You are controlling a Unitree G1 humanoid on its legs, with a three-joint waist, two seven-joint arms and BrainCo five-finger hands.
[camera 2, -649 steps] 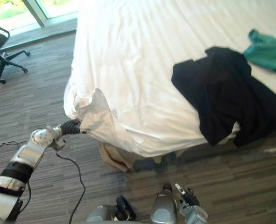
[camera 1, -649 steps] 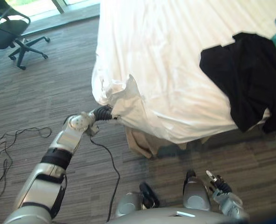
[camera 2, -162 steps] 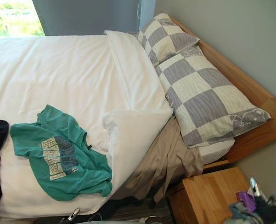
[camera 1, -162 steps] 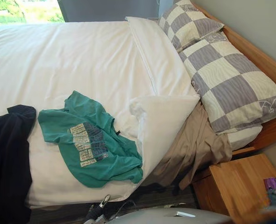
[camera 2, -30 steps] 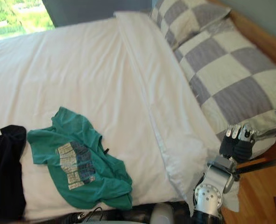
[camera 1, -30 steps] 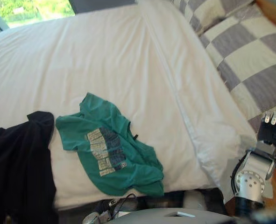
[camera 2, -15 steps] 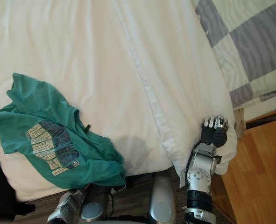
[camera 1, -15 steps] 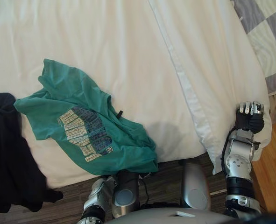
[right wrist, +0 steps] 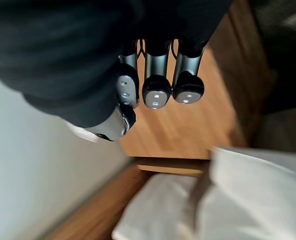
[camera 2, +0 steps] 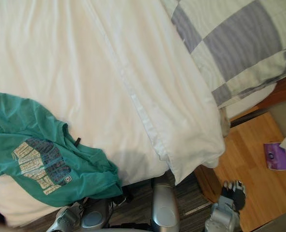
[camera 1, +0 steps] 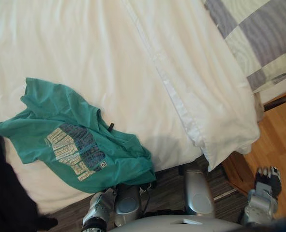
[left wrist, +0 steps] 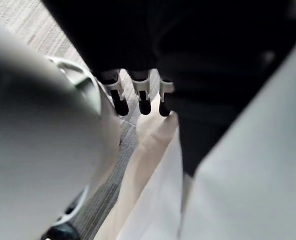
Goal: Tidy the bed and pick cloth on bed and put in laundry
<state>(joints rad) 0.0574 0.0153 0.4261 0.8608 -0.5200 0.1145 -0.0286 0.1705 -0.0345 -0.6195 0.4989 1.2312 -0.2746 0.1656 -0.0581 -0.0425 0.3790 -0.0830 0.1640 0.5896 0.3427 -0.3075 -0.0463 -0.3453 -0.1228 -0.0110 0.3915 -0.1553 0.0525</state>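
Observation:
A green T-shirt (camera 1: 75, 145) with a printed front lies crumpled on the white duvet (camera 1: 84, 48), near the bed's front edge. A black garment (camera 1: 0, 193) hangs over that edge at the far left. My right hand (camera 1: 268, 180) is low at the right, off the bed and over the wooden nightstand, its fingers (right wrist: 155, 85) curled and holding nothing. My left hand (left wrist: 140, 97) hangs by the bed's side with straight fingers, empty, next to dark cloth and white sheet. The duvet's folded corner (camera 1: 230, 145) lies smooth beside the pillows.
Grey-and-cream checked pillows (camera 1: 263, 34) lie at the head of the bed. A wooden nightstand (camera 2: 251, 179) stands at the lower right with a purple tissue box (camera 2: 278, 154) on it. Beige bed skirt (left wrist: 148, 145) hangs below the sheet over grey carpet.
My right hand has come off the duvet's corner and moved out to the right, over the nightstand. The camera has shifted, so the whole bed sits differently in view.

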